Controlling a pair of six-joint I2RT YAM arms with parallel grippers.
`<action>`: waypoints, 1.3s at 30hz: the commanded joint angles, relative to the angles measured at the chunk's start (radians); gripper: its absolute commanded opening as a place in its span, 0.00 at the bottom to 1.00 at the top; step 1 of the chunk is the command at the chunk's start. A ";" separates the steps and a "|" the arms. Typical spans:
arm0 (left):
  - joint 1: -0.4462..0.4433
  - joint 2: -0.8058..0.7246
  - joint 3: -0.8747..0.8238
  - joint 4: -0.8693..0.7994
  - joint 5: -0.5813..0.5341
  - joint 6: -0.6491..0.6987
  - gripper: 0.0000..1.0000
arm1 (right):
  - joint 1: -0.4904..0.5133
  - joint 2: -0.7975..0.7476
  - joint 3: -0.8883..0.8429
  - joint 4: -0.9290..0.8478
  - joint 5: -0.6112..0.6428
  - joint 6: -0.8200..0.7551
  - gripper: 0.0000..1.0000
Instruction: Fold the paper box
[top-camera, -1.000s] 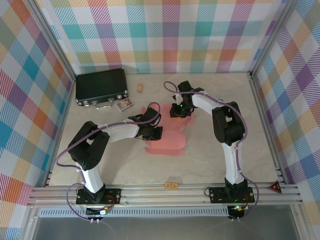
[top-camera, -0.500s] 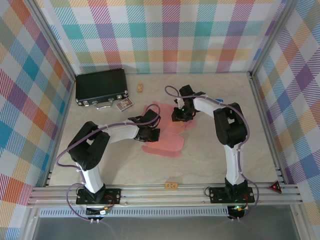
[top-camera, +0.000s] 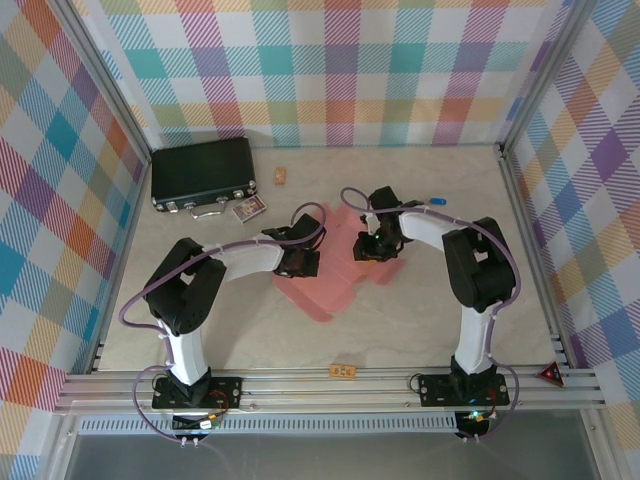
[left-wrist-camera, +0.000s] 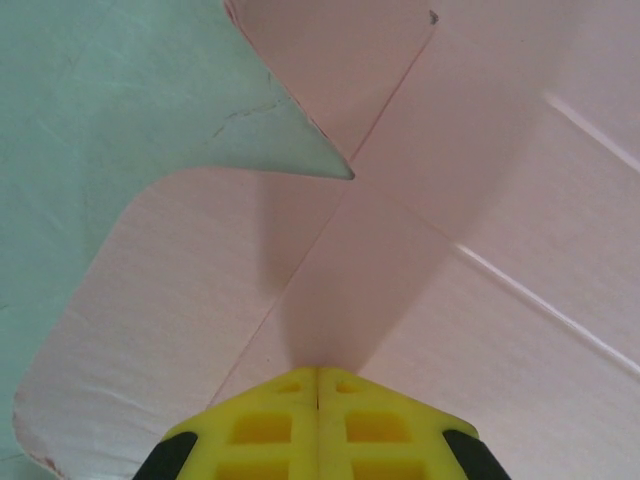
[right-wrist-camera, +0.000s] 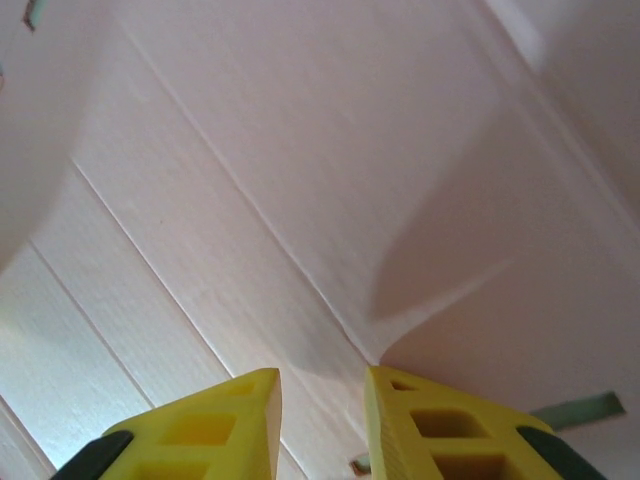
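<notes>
1. Broadly, the table (top-camera: 420, 330) takes up most of the top view. It has bare surface in front of the arms and on the right, and checked walls close in 3 sides.
2. The paper box (top-camera: 338, 288) lies as a flat pink cut-out at mid-table, between the 2 grippers and well away from every wall. One pointed flap reaches toward the near edge.
3. The black case (top-camera: 203, 172) sits at the far left corner, close to the left wall and well apart from the card.
4. The left gripper (top-camera: 300, 262) is at the cut-out's left edge. In the left wrist view its yellow fingers (left-wrist-camera: 260, 430) are pressed together with no gap, tips over a plain part of the card (left-wrist-camera: 450, 200), short of where 2 creases meet.
5. The right gripper (top-camera: 372, 248) is over the cut-out's far right part. In the right wrist view its fingers (right-wrist-camera: 215, 415) stand a narrow gap apart, and a raised fold of card (right-wrist-camera: 300, 180) runs to that gap. I cannot tell whether the fold is pinched.
6. A small printed card (top-camera: 248, 209) lies just in front of the case, and a small wooden block (top-camera: 282, 176) lies beside it. An orange tag (top-camera: 343, 371) lies near the front rail.
</notes>
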 joint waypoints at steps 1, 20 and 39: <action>-0.007 0.019 0.006 -0.072 0.006 0.015 0.00 | -0.001 -0.076 -0.008 0.013 0.005 0.018 0.31; -0.008 -0.013 0.074 0.030 0.217 -0.046 0.00 | -0.150 0.068 0.347 -0.086 0.055 -0.225 0.36; -0.008 0.129 0.128 0.035 0.268 -0.082 0.00 | -0.187 0.214 0.413 -0.143 -0.001 -0.430 0.57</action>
